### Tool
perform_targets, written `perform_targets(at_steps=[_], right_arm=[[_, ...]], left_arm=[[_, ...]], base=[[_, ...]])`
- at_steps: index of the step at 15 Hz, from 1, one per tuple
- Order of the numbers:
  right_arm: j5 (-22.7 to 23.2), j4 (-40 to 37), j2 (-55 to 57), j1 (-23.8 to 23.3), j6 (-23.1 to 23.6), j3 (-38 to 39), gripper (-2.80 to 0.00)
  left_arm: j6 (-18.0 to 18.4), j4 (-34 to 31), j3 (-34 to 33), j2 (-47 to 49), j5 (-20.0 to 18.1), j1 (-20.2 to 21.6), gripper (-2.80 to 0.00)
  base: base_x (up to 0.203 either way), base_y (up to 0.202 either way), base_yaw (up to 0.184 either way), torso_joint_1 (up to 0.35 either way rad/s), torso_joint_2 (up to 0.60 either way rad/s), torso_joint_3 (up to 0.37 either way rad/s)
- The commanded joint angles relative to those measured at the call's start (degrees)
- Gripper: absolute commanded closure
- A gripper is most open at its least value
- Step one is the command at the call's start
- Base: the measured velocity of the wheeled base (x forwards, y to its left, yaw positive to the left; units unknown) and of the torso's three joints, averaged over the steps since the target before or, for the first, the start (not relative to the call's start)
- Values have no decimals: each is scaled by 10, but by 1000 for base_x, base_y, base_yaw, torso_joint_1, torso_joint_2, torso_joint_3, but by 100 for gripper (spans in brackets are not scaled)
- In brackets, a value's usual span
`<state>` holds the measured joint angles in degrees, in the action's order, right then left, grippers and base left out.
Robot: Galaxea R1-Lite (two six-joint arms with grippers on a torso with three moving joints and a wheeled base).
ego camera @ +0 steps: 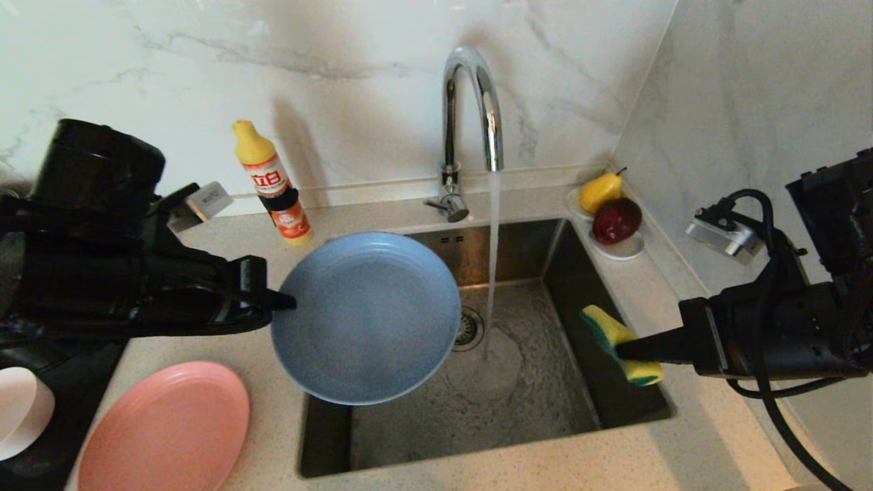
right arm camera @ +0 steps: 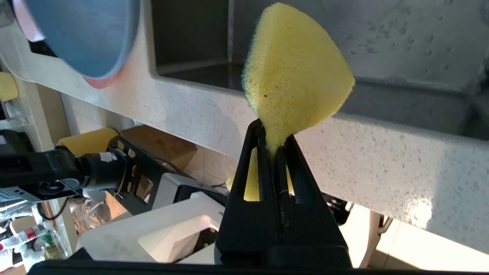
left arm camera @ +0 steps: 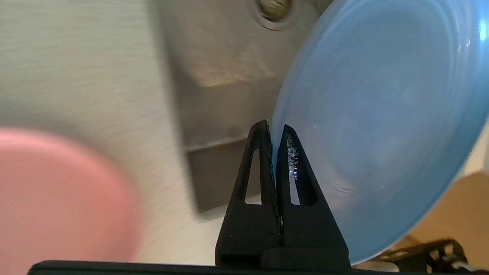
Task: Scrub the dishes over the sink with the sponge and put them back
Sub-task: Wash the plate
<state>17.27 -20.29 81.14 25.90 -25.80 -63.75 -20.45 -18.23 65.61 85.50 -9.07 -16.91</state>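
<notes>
A: How was the grey-blue plate (ego camera: 368, 317) held?
B: It was clamped at its rim by the closed left gripper (ego camera: 290, 301), over the sink (ego camera: 477, 416)'s left edge.

A: And the sponge (ego camera: 620, 344)?
B: It was pinched by the closed right gripper (ego camera: 624, 351), above the sink's right side.
</notes>
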Motion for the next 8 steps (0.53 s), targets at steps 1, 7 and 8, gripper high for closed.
perform_targets(at_steps=[1, 7, 8], right_arm=[[2, -1, -2, -1, 0, 7, 0], [2, -1, -14, -1, 4, 9, 0], [2, -1, -14, -1, 5, 8, 0]], left_arm=[[-9, 17, -1, 58, 1, -39, 0], [-44, 133, 3, 183, 39, -83, 0], [-45, 151, 6, 201, 40, -84, 0]], base=[[0, 0, 0, 0, 0, 0], [0, 0, 0, 0, 0, 0], [0, 0, 0, 0, 0, 0]])
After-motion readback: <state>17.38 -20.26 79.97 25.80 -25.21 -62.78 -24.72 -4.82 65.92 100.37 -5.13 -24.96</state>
